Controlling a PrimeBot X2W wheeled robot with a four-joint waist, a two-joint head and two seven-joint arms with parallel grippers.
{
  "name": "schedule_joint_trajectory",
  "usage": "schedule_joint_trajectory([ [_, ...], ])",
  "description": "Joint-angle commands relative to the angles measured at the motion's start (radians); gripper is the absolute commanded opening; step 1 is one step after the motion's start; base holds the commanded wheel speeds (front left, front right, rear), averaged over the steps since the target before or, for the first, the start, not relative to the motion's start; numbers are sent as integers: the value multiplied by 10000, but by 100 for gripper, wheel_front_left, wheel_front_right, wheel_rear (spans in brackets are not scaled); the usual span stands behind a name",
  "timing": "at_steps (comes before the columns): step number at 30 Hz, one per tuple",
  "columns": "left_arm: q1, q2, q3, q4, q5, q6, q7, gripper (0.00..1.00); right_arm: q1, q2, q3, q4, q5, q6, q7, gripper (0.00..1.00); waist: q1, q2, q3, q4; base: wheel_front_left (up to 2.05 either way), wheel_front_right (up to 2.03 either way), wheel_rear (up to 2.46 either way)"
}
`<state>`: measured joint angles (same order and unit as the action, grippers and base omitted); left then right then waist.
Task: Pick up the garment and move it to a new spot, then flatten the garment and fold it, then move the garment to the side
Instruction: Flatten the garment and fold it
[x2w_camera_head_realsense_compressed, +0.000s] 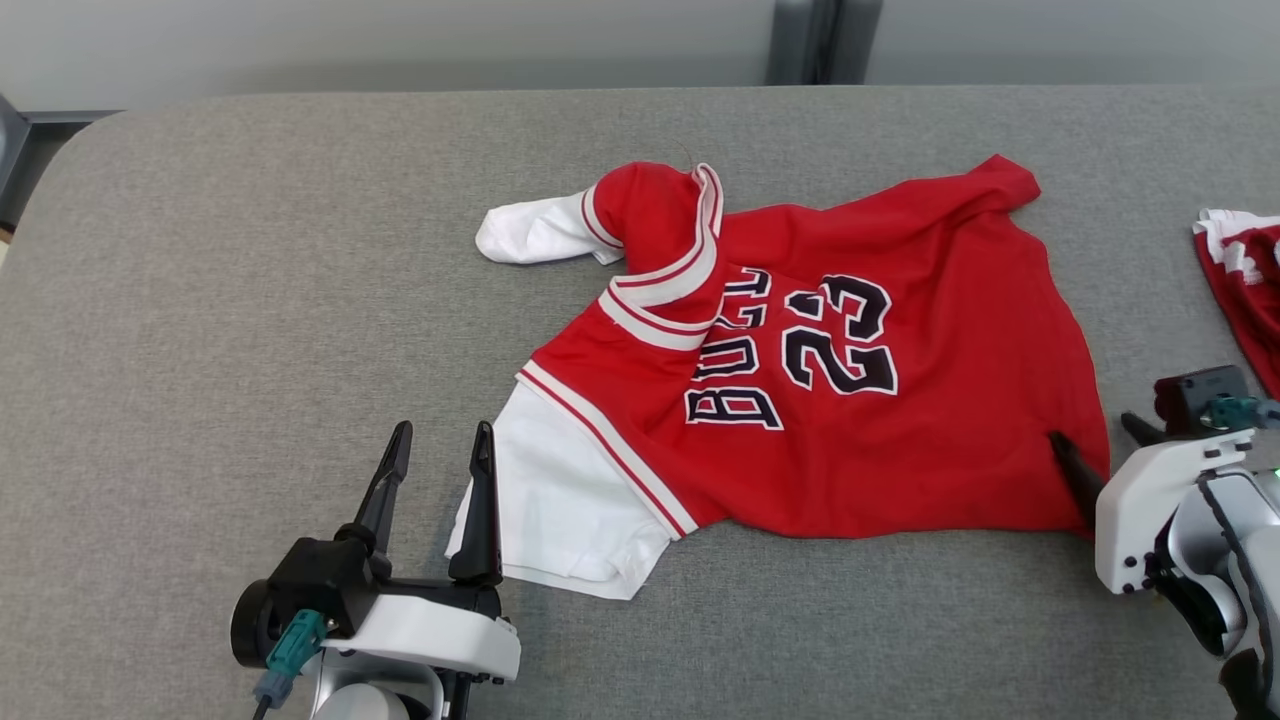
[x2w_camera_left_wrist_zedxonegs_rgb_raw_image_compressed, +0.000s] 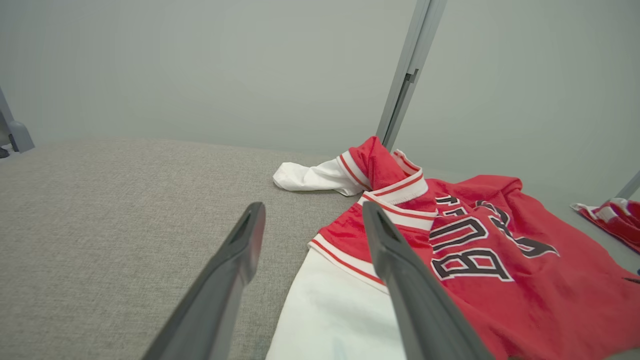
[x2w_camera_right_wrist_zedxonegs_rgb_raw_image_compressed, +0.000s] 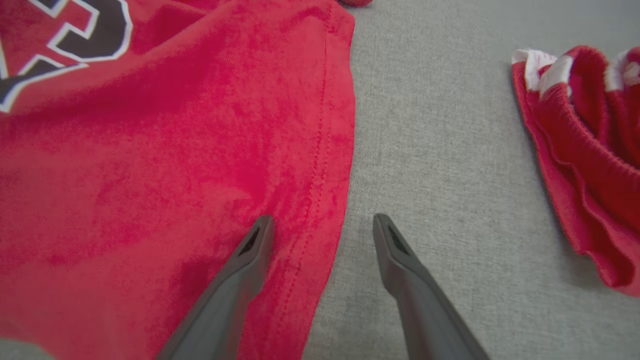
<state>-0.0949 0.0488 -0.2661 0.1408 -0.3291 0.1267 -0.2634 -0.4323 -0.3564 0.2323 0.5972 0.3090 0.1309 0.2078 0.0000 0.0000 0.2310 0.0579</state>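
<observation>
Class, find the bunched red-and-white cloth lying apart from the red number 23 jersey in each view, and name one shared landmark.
Head view: bunched red-and-white cloth at the right edge.
Left wrist view: cloth at far right edge.
Right wrist view: cloth on the right side.
Shared landmark: red number 23 jersey.

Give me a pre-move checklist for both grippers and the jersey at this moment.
1. Jaws of the left gripper open: ok.
2. Jaws of the right gripper open: ok.
3. Right gripper astride the hem of the red jersey, one finger over cloth, one over the table: ok.
4. Left gripper astride the edge of the white sleeve: ok.
5. Jersey lying flat: not ok, its far end is bunched up.
6. Fingertips touching cloth: cannot tell.
</observation>
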Motion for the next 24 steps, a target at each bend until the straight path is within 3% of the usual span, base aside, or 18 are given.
schedule_joint_trajectory([
  [1, -81, 37, -8, -4, -79, 48, -13, 100, -224, -218, 384, 305, 238, -2, 352, 100, 0, 0, -25, 100, 0, 0, 0],
  [5, -43, 39, -39, -27, -87, 73, -13, 100, -431, -225, 1108, 598, 924, 2, 667, 100, 0, 0, -65, 190, 0, 0, 0],
  [6, -29, 39, -46, -33, -92, 64, -13, 100, -505, -267, 1337, 620, 1111, 5, 712, 75, 0, 0, -74, 209, 0, 0, 0],
  [7, -16, 37, -46, -43, -99, 69, -13, 100, -588, -330, 1504, 637, 1284, 10, 720, 44, 0, 0, -79, 224, 0, 0, 0],
  [9, 7, 39, -52, -62, -113, 82, -13, 100, -755, -492, 1789, 726, 1539, 7, 680, 21, 0, 0, -73, 250, 0, 0, 0],
  [10, 7, 37, -54, -78, -115, 90, -13, 100, -866, -600, 1883, 803, 1602, 2, 630, 0, 0, 0, -60, 261, 0, 0, 0],
  [18, -158, 37, -96, -182, -105, 127, -13, 100, -2205, -1331, 1483, 1981, 1303, -2, -216, 0, 0, 0, 203, 371, 0, 0, 0],
  [23, -252, 37, -170, -123, -92, 139, -13, 100, -3034, -1285, 1195, 2925, 934, -2, -619, 0, 0, 0, 350, 346, 0, 0, 0],
  [24, -269, 37, -187, -106, -89, 134, -13, 100, -3156, -1241, 1175, 3127, 878, -2, -661, 34, 0, 0, 370, 328, 0, 0, 0],
])
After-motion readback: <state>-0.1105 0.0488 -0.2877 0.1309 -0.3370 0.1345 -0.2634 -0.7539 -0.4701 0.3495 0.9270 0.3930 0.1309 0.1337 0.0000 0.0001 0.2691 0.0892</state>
